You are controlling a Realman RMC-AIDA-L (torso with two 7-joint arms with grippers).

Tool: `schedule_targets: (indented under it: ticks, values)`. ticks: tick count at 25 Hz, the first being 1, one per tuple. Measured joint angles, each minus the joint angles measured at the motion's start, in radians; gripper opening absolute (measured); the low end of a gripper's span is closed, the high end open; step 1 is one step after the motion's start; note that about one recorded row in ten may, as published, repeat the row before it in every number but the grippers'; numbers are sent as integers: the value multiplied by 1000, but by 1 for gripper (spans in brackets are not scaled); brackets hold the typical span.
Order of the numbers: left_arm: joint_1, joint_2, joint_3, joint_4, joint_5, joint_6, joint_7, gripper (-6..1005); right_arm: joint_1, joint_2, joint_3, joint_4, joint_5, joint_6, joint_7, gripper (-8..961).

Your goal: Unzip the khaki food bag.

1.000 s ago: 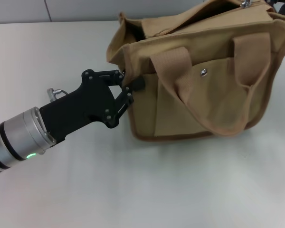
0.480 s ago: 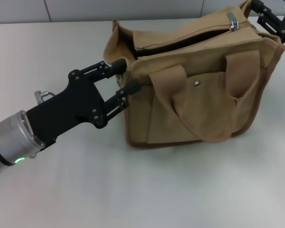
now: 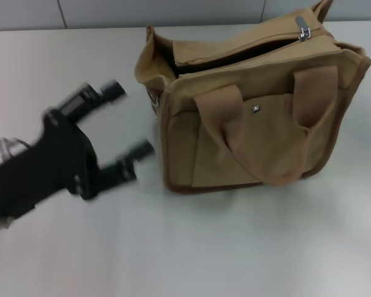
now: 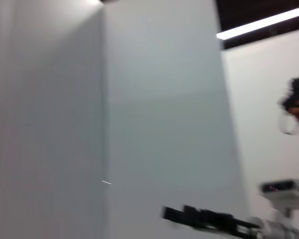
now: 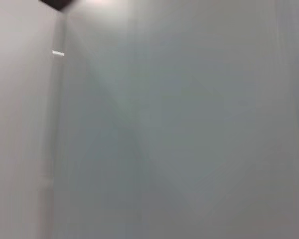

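In the head view, the left gripper (image 3: pixel 131 124) is seen at the lower left of the frame, blurred, with its two fingers (image 3: pixel 114 90) spread wide and nothing held between them. Half a second earlier the same fingers were touching the left end of the khaki food bag (image 3: pixel 253 117); now a strip of bare table (image 3: pixel 191 247) is seen between fingertips and bag, and the black gripper body has been drawn back toward the left edge of the frame.

The bag is found upright in the upper right of the frame, in the same place as half a second ago. One wide handle is draped over the front, where the pocket snap (image 3: pixel 256 109) is visible. Along the top, the zipper is seen open as a dark gap, with the silver pull (image 3: pixel 304 29) near the far right end.

The right gripper, which was seen at the upper right corner behind the bag half a second ago, is no longer in the head view.

In the left wrist view and the right wrist view mostly pale wall panels are shown.
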Motion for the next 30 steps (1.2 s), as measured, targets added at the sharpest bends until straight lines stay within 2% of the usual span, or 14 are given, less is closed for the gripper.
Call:
schedule_targets:
  ticks: [1,6,11,30]
  values:
    - [1,1,28,11,10,2,-3,740,-10,0,-13,-1,-25,-33,6,806]
    - [-4,1,170,50,84,-7,-48,832,-46,1,-85,-2,-246,-149,7,826]
    - [-8,-3,196,46,106,-48,-94,832,-54,2,-90,12,-435,-146,-29,826]
    - [2,-7,199,39,106,-74,-79,832,-43,6,-70,72,-450,-108,-115,825]
